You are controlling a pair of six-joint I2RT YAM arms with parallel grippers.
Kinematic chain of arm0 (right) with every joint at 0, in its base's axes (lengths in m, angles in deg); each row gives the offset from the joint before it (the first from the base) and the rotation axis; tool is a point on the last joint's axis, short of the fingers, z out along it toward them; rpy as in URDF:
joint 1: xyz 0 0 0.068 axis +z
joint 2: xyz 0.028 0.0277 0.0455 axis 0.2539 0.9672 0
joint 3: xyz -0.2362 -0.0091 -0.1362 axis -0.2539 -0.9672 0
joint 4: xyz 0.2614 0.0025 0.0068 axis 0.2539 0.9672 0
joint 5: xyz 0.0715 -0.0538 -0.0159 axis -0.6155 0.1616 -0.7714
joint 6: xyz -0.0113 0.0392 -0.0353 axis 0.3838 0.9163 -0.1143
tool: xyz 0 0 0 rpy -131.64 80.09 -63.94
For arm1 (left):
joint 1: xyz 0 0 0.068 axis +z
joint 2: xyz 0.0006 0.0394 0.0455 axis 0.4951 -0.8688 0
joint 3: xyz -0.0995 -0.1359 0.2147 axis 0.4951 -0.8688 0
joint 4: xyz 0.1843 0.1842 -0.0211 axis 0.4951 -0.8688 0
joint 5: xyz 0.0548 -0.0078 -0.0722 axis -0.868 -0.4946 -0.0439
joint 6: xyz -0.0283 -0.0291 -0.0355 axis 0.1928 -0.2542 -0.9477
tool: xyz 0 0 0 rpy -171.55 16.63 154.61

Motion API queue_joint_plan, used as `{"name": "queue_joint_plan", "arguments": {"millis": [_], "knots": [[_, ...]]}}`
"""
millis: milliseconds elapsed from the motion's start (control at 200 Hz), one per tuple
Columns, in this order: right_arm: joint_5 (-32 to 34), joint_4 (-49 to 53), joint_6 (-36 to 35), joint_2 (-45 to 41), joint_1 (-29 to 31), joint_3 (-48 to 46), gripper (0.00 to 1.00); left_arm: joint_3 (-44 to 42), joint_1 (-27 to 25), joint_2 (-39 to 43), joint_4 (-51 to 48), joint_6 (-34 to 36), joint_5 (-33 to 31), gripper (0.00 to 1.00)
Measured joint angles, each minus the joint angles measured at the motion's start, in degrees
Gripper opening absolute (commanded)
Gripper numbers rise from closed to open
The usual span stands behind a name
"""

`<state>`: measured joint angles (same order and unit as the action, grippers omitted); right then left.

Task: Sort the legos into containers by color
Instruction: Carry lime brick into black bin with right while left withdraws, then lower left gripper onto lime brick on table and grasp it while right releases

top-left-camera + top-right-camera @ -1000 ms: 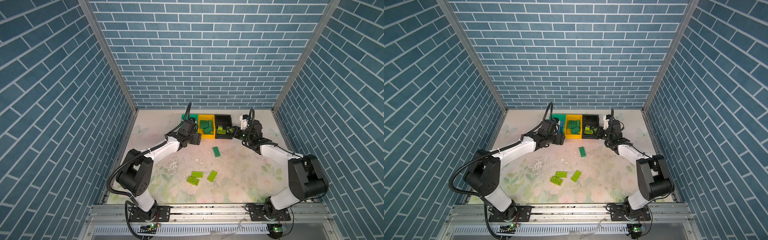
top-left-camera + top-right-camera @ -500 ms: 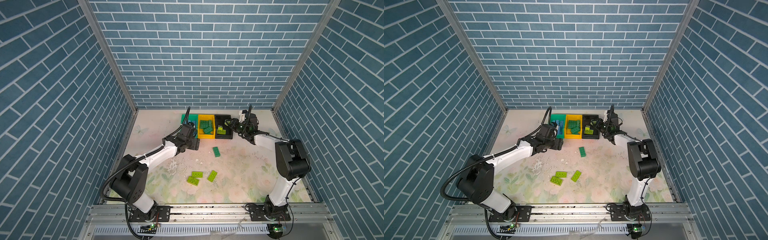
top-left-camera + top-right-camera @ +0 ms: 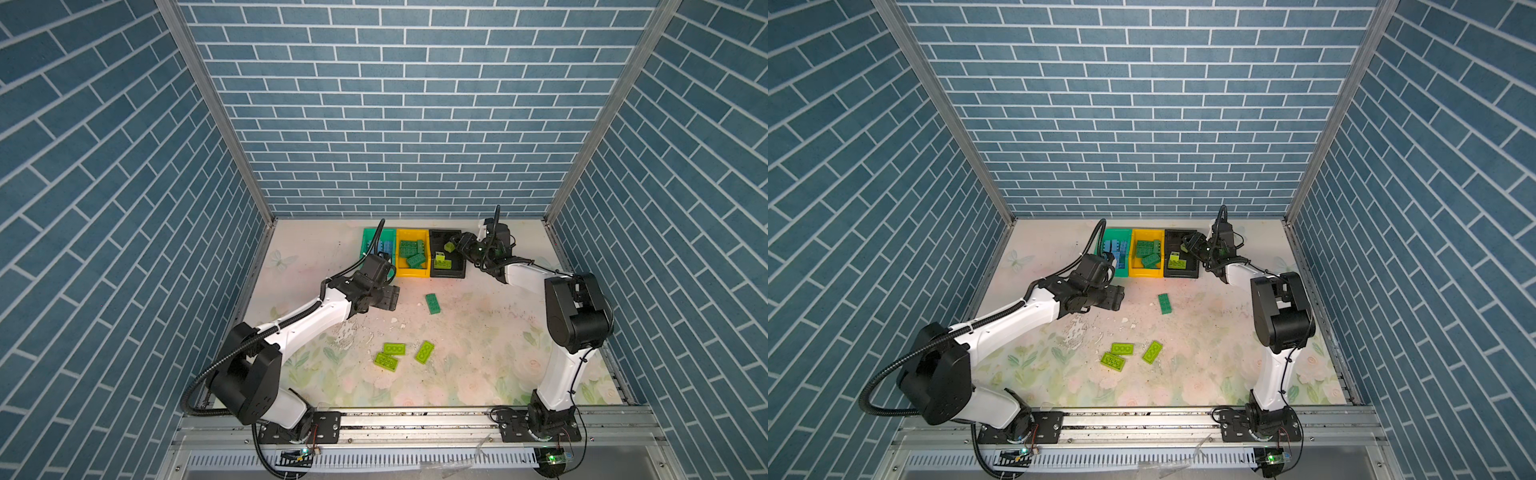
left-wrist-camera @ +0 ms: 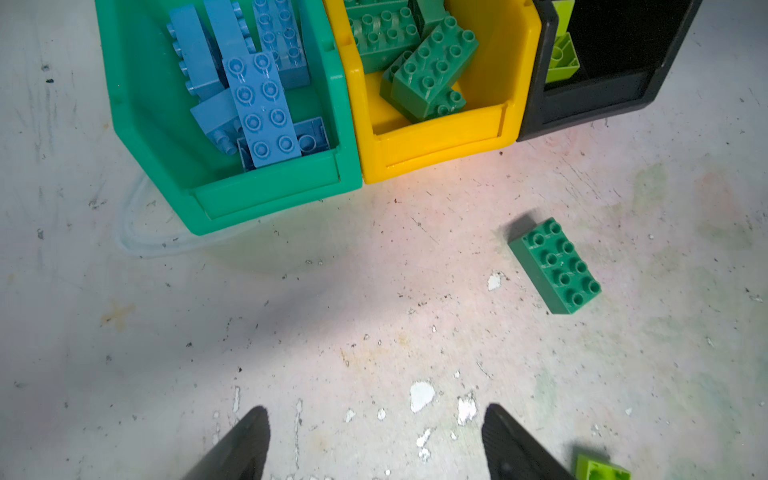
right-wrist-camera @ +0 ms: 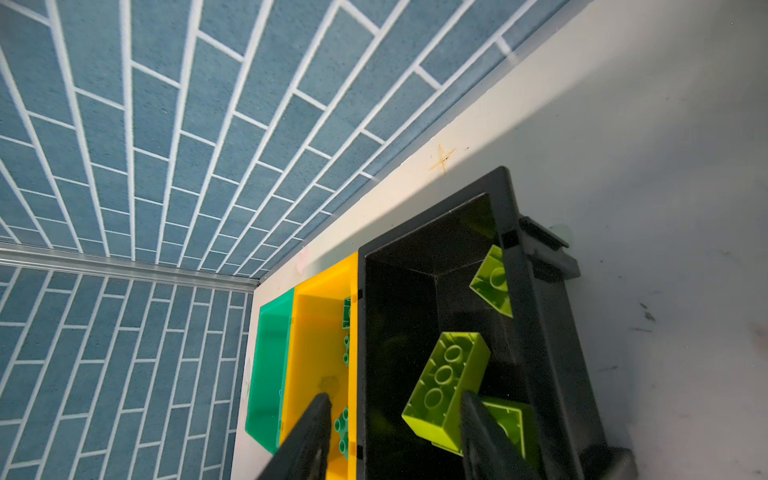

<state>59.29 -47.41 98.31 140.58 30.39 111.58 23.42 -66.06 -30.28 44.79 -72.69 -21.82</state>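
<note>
My right gripper [image 5: 395, 397] hangs open over the black container [image 5: 552, 332]. A lime lego [image 5: 446, 386] tips underside-up between its fingers, leaning on one and clear of the other; more lime legos [image 5: 494, 282] lie below. My left gripper [image 4: 376, 410] is open and empty above the table, in front of the green container [image 4: 266, 195] of light blue legos [image 4: 262, 108]. The yellow container [image 4: 436, 149] holds dark green legos [image 4: 432, 70]. On the table lie one dark green lego [image 3: 432, 303] and three lime legos [image 3: 394, 348].
The three containers stand side by side against the back wall [image 3: 395, 166], and brick-patterned walls close in both sides. The lime legos on the table lie well clear of the left fingertips. The tabletop [image 3: 478, 332] is scuffed and flaking.
My right gripper has swung over the black container and opened, letting go of the lime lego. My left arm has drawn back from the containers toward the table's middle, still open.
</note>
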Motion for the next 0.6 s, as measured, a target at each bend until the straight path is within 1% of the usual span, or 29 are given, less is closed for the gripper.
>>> {"name": "queue_joint_plan", "arguments": {"millis": [210,395,600], "knots": [[0.39,-0.50,-0.20,-0.11,0.00,-0.68,0.58,-3.72,-4.22,2.16,-2.78,-2.67,0.26,0.82],[1.42,-0.96,-0.81,-1.11,0.07,-3.85,0.66,-6.16,-8.02,4.13,-5.33,-5.81,0.44,0.83],[1.97,-1.07,-1.33,-2.49,0.24,-4.15,0.68,-7.58,-12.55,6.60,-7.65,-9.03,0.17,0.83]]}}
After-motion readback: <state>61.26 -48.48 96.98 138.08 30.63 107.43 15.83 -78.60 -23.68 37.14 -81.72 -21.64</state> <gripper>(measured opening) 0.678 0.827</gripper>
